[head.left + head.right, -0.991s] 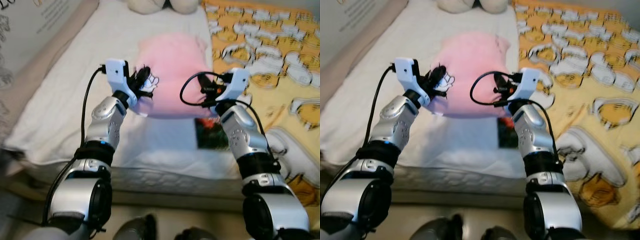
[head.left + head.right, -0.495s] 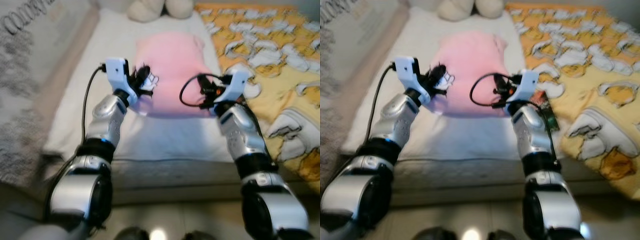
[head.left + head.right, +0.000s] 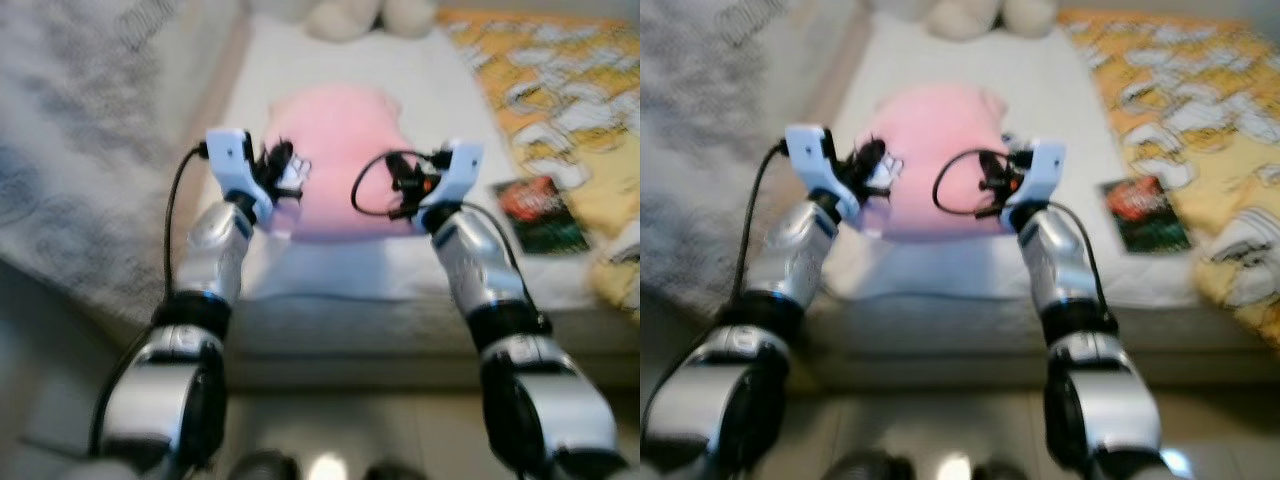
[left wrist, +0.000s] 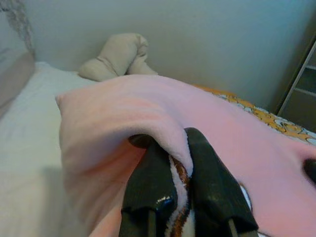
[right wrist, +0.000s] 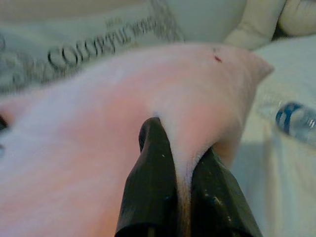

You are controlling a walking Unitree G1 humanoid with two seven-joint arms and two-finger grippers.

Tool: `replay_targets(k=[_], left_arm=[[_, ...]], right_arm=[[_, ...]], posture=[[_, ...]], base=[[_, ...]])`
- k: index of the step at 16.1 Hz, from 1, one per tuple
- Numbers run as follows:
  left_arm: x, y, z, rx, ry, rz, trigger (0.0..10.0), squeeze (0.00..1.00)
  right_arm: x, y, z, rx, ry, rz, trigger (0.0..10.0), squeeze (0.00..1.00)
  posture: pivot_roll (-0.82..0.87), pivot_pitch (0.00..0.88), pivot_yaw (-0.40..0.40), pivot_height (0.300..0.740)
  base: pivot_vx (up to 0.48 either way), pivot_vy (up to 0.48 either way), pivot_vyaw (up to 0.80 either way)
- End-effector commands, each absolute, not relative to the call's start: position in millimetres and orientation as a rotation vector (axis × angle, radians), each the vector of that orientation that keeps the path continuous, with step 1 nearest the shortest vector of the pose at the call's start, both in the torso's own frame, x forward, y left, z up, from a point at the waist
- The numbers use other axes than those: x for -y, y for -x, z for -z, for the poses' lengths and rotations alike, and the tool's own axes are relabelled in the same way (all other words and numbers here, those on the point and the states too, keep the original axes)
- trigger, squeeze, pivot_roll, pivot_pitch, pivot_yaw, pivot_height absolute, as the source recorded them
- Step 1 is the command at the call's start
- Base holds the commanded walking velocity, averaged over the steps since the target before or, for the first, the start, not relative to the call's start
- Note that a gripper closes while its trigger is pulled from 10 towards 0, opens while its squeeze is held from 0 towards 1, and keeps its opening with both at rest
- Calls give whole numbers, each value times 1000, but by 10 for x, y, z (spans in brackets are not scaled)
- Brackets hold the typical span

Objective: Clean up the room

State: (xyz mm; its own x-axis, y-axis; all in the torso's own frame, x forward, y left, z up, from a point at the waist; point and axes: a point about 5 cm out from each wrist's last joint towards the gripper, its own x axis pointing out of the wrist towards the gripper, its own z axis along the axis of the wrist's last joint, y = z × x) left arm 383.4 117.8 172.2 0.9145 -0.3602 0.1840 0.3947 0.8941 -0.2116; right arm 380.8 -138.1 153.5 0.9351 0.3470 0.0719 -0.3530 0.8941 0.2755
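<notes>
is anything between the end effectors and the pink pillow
Nothing visible. The left end effector and right end effector are each already pinched shut on an edge of the soft pink fleece pillow.

My left gripper (image 4: 180, 163) and right gripper (image 5: 180, 168) pinching the near edge of the pillow held above the mattress (image 3: 440, 110), stuffed toy (image 3: 370, 15) sitting behind the pillow, book (image 3: 530, 205) lying to its right, quilt (image 3: 565, 90) spreading beyond the book

"COLORFUL WOR…" in dark caps on pale bedding (image 5: 98, 42), rest blurred, unreadable.
</notes>
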Motion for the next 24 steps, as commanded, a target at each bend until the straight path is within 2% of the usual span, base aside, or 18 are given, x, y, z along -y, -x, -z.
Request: replay_targets(k=[1,3,4,5,8,11,16,24], left_arm=[[-1337,-3847,-1816,199,201,331,0,0],[-1354,-3851,-1794,185,133,310,0,0],[-1359,-3872,-1793,163,116,293,5686,0],[-1358,-3881,-1797,155,116,286,10000,0],[-1345,-3870,-1804,171,120,299,10000,0],[-1396,-3883,-1846,204,91,219,10000,0],[-1395,-3890,-1785,171,121,185,10000,0],[-1277,-3887,-1753,160,134,216,10000,0]], right_arm=[[1529,-3825,-1619,75,-272,-309,0,0],[1534,-3815,-1587,76,-258,-299,0,0],[1553,-3827,-1545,39,-221,-264,0,0],[1557,-3834,-1529,24,-203,-250,10000,0],[1586,-3834,-1534,40,-217,-229,10000,0],[1636,-3832,-1533,44,-209,-215,10000,0],[1599,-3835,-1540,44,-183,-249,10000,0],[1602,-3833,-1522,34,-162,-256,10000,0]], posture=[[-16,0,-17,740],[-15,0,-16,740],[-14,0,-16,740],[-15,0,-14,740],[-23,0,-9,740],[-30,0,-10,740],[-32,0,-16,740],[-39,0,-22,740]], base=[[0,0,488],[0,0,494],[0,0,0],[0,0,0],[0,0,0],[480,0,0],[480,0,0],[480,0,0]])
